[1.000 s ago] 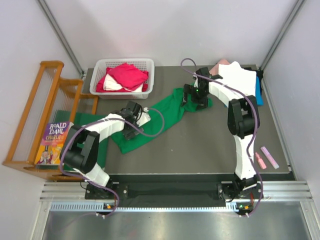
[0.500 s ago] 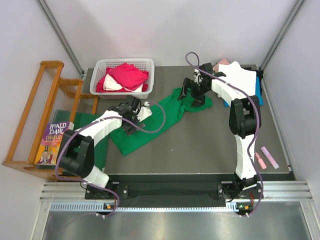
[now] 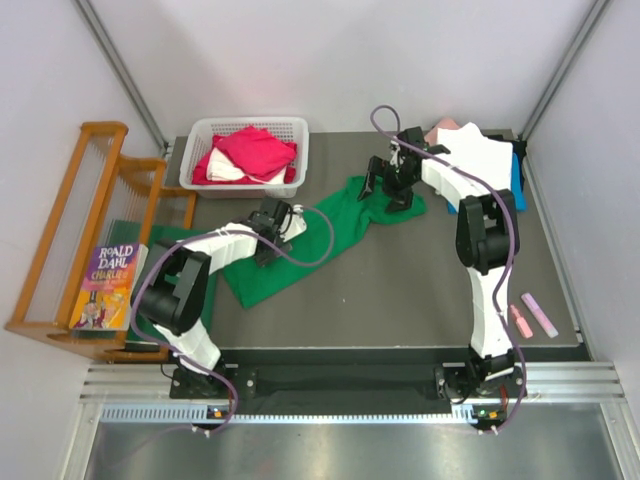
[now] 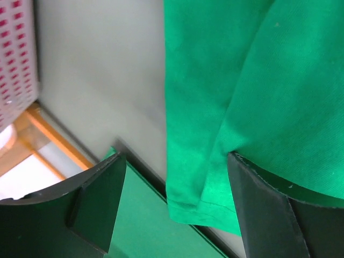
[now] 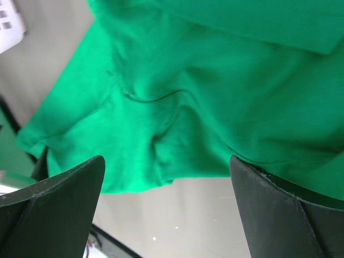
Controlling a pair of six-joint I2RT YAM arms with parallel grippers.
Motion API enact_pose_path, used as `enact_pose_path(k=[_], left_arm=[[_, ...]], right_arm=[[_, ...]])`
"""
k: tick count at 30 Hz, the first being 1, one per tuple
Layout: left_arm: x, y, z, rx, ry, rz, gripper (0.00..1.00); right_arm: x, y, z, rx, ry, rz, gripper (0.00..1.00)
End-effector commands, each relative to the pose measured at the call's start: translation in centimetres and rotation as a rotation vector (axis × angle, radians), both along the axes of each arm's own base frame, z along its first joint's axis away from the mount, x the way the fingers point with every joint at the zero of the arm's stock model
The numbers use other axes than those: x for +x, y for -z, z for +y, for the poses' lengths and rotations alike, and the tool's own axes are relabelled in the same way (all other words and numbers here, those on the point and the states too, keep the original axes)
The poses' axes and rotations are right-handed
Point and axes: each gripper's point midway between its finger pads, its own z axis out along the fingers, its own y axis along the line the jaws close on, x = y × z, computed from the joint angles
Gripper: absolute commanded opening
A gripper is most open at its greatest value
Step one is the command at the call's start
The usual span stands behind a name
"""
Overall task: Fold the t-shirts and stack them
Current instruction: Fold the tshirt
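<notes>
Green t-shirt (image 3: 325,232): spread as long diagonal band on dark table (image 3: 420,290), near-left to far-centre; rumpled, not folded. Near-left end short of table edge, just beside darker green mat (image 3: 168,240).

Left gripper (image 3: 270,232): over near-left part of tee, jaws wide apart, nothing clamped btwn them. In wrist cam, hem corner of green t-shirt (image 4: 258,80) under gap, one finger (image 4: 269,215) over cloth, other over edge of mat (image 4: 145,226). Contact w/ cloth: can't tell.

Right gripper (image 3: 390,187): at far end of tee, jaws fully apart, holding nothing. In wrist cam, creased green cloth (image 5: 215,80) below gap.

White basket (image 3: 197,150) at far-left: magenta tee (image 3: 255,150) on top of white tee (image 3: 225,172).

Far-right corner: pile w/ another white tee (image 3: 480,155) uppermost, pink tee (image 3: 445,127) and blue tee (image 3: 517,185) peeking out at edges.

Wooden rack (image 3: 60,230) w/ book (image 3: 105,275) left of table. Two pink markers (image 3: 530,315) by table's near-right edge.
</notes>
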Motion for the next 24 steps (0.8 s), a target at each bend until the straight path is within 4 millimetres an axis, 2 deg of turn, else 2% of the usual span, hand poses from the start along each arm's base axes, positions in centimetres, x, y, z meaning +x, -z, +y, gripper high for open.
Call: enact_pose_path(k=[1, 5, 8, 11, 12, 14, 15, 16, 20, 21, 23, 24], left_arm=[[-0.2, 3.9, 2.3, 0.087, -0.030, 0.029, 0.81], [-1.8, 4.4, 3.0, 0.127, 0.001, 0.072, 0.80], [-3.4, 4.1, 3.3, 0.131, 0.027, 0.098, 0.80], [-4.6, 3.5, 2.8, 0.103, 0.049, 0.118, 0.80], [-5.2, 3.0, 2.7, 0.097, 0.056, 0.129, 0.80], [-6.0, 2.7, 1.7, 0.071, 0.080, 0.146, 0.80], [-6.9, 2.3, 1.6, 0.071, 0.090, 0.166, 0.80], [-7.4, 2.0, 0.7, 0.064, 0.112, 0.172, 0.80], [-10.1, 1.1, -2.1, 0.043, 0.185, 0.227, 0.81], [-10.5, 0.6, -3.5, 0.036, 0.221, 0.230, 0.81], [-11.6, 0.3, -4.5, 0.024, 0.228, 0.263, 0.81], [-11.8, -0.1, -6.0, -0.005, 0.245, 0.265, 0.81]], right_arm=[[1.5, 0.9, -2.5, -0.067, 0.036, -0.028, 1.00], [2.2, 2.0, -5.9, -0.144, 0.112, -0.002, 1.00], [2.9, 2.7, -7.7, -0.187, 0.143, 0.006, 1.00], [3.6, 3.4, -8.4, -0.199, 0.142, 0.030, 1.00], [4.2, 3.0, -8.3, -0.191, 0.138, 0.018, 1.00], [4.6, 3.7, -7.8, -0.172, 0.128, 0.033, 1.00], [5.4, 3.1, -7.4, -0.153, 0.132, 0.015, 1.00], [5.6, 3.7, -7.2, -0.145, 0.130, 0.023, 1.00], [7.3, 3.1, -5.9, -0.080, 0.118, 0.005, 1.00], [7.9, 3.0, -5.6, -0.067, 0.114, -0.006, 1.00], [8.1, 3.0, -5.1, -0.034, 0.095, -0.008, 1.00], [8.1, 3.1, -4.9, -0.024, 0.088, -0.009, 1.00]])
